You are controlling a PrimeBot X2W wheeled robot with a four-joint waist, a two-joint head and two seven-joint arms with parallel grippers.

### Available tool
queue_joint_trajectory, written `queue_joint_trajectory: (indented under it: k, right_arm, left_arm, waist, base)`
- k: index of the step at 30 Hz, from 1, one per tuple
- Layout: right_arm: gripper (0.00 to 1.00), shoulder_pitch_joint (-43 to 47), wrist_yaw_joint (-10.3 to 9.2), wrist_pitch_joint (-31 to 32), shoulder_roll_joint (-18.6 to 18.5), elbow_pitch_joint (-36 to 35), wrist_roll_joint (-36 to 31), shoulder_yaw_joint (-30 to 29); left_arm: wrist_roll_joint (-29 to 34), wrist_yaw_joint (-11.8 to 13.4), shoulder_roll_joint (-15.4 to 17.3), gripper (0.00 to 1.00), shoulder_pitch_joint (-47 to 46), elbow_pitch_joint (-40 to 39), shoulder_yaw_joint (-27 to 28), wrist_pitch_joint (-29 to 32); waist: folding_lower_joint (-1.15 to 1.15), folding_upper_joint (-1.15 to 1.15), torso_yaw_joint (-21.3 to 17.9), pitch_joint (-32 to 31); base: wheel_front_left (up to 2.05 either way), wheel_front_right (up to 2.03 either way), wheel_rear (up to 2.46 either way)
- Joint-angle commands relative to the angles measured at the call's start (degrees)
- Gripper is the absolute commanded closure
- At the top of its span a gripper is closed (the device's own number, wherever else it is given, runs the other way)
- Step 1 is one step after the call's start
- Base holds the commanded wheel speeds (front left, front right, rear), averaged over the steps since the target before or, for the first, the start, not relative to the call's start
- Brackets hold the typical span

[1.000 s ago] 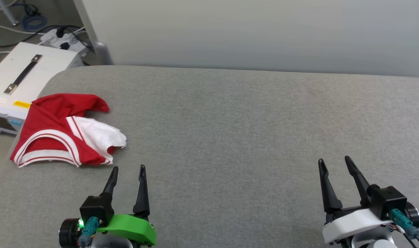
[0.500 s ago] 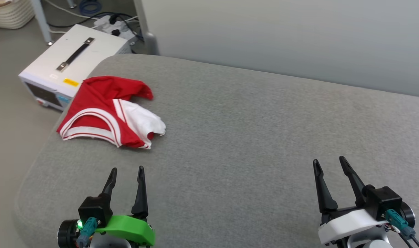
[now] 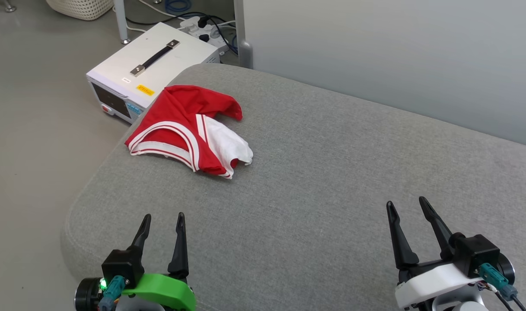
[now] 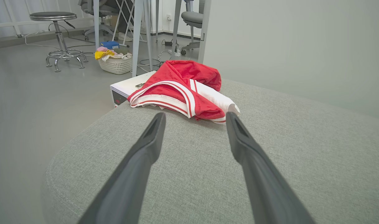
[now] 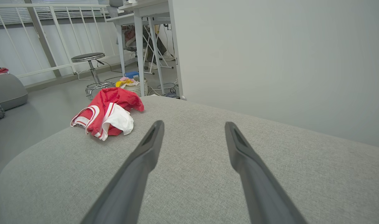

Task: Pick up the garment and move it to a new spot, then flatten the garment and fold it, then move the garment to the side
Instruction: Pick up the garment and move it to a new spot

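**A:** What could go wrong from here?

**B:** Start at the left gripper (image 3: 164, 216). Its two dark fingers (image 3: 179, 246) stand apart with nothing between them, low over the near edge of the grey cushion (image 3: 314, 185). The red jersey T-shirt (image 3: 180, 129) lies crumpled well ahead of it, by the cushion's far left corner. I'd judge that a pinch on the loose white sleeve (image 3: 228, 144) alone would lift one layer and let the rest drag.

**A:** And past the shirt?

**B:** Its red edge sits right at the cushion's rim, and a white instrument box (image 3: 159, 65) with a black handle stands on the floor just beyond. A shove instead of a clean pinch could slide the cloth off the rim.

**A:** The other arm?

**B:** The right gripper (image 3: 405, 201) is likewise spread and empty, over bare cushion, well apart from the shirt. It would need a long reach across to help.

**A:** Pose?

**B:** Both arms sit low at the near edge, fingers pointing forward. The left wrist view has the shirt just above its fingertips, so the left looks lined up.
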Motion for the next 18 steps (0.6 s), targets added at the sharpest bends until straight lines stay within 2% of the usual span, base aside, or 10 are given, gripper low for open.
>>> queue_joint_trajectory:
  k: [1, 13, 18]
  right_arm:
    - [0.0, 0.7, -0.04, -0.3, -0.1, 0.0, 0.2, 0.0]
    - [0.0, 0.1, -0.04, -0.3, -0.1, -0.1, -0.1, 0.0]
    - [0.0, -1.1, -0.04, -0.3, -0.1, -0.9, -1.2, 0.0]
  left_arm:
    - [0.3, -0.5, -0.2, 0.0, 0.8, -0.1, 0.0, -0.3]
    - [-0.7, -0.5, -0.2, 0.0, 0.4, -0.6, 0.6, -0.3]
    - [-0.9, -2.6, -0.1, 0.0, -2.8, 0.9, 0.4, -0.3]
  waist:
    - [0.0, 0.0, 0.6, 0.0]
    - [0.0, 0.0, 0.1, 1.6]
    - [0.0, 0.0, -1.2, 4.3]
  base:
    - [0.0, 0.0, 0.0]
    - [0.0, 0.0, 0.0]
    - [0.0, 0.0, 0.0]
